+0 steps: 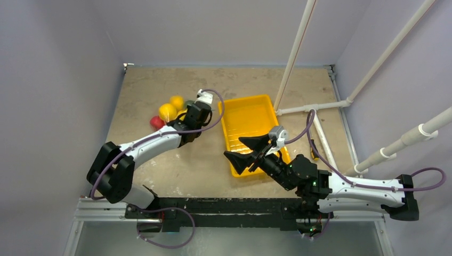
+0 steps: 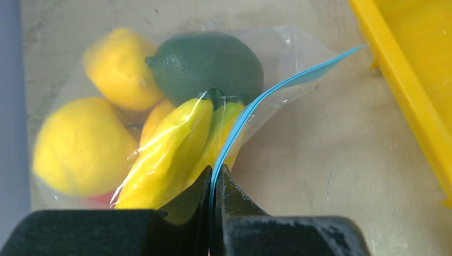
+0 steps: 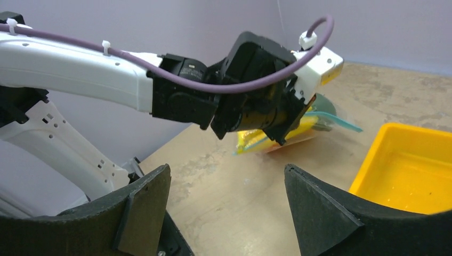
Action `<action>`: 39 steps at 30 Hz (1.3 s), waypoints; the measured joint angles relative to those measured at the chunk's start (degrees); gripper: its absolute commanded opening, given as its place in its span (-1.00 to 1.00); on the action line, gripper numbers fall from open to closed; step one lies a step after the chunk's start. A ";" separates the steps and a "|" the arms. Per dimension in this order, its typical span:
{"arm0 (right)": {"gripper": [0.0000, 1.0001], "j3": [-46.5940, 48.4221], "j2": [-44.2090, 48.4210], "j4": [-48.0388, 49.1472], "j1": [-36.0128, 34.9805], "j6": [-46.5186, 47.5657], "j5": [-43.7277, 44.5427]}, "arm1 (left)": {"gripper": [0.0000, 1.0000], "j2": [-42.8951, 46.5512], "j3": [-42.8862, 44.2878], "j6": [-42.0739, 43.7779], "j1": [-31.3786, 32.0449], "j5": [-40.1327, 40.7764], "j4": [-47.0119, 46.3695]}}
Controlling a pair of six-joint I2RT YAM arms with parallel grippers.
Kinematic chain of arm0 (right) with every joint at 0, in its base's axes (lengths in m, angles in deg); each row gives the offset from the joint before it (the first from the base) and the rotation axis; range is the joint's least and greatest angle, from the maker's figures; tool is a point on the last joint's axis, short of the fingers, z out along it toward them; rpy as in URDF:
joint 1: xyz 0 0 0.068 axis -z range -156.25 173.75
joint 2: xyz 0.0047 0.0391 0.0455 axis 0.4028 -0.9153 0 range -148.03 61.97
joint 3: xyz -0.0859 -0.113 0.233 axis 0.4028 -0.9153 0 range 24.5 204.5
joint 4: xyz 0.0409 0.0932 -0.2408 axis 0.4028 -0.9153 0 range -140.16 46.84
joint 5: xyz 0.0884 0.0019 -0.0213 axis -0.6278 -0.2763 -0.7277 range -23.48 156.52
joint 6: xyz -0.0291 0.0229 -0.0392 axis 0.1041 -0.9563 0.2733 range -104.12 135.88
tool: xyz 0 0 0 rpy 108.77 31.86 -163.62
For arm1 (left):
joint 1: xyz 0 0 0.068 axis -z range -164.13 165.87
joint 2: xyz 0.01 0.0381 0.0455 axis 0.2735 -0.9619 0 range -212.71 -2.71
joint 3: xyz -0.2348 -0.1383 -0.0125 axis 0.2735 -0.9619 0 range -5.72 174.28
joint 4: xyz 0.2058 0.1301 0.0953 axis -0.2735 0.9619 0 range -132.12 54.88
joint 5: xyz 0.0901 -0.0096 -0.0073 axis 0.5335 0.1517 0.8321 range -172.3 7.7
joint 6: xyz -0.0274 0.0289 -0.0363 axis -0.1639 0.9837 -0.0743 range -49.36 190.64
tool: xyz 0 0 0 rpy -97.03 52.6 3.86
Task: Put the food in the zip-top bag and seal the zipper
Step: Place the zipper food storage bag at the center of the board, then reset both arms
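The zip-top bag [image 2: 290, 50] lies on the table at the far left with the food [image 2: 80, 144] inside it: yellow pieces, a dark green one [image 2: 205, 64] and a bit of red. Its teal-blue zipper [image 2: 277, 88] runs from the bag's far corner down into my left gripper [image 2: 216, 173], which is shut on the strip. From above, the left gripper [image 1: 184, 116] sits right beside the fruits [image 1: 168, 111]. My right gripper [image 1: 243, 151] hangs open and holds nothing, over the near left corner of the tray. Its wrist view shows the bag [image 3: 298, 128] beyond its spread fingers [image 3: 154, 197].
A yellow rectangular tray [image 1: 250, 106] stands mid-table, to the right of the bag, with its rim close to the zipper's far end [image 2: 405, 101]. White pipes [image 1: 298, 53] slant across the back right. Grey walls close in on three sides.
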 measured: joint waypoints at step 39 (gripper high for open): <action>0.98 0.00 -6.14 -12.76 0.00 -23.58 15.50 | 0.99 24.02 -8.33 -24.90 14.10 -4.22 16.06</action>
